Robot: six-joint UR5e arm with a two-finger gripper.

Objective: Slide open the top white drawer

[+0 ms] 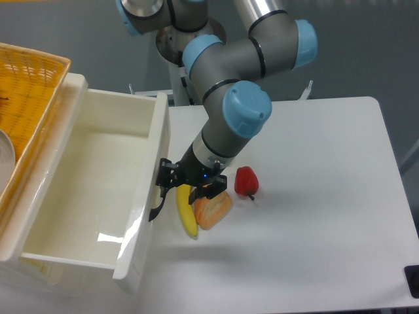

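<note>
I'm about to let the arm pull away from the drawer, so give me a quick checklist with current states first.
1. The top white drawer is slid well out, interior showing: ok.
2. The gripper is clear of the black handle: cannot tell, they sit very close.
3. Jaws open: ok.
4. Retreat path to the right is free: ok, the banana, orange food piece and red pepper lie well below it.
5. Drawer interior empty: ok.
</note>
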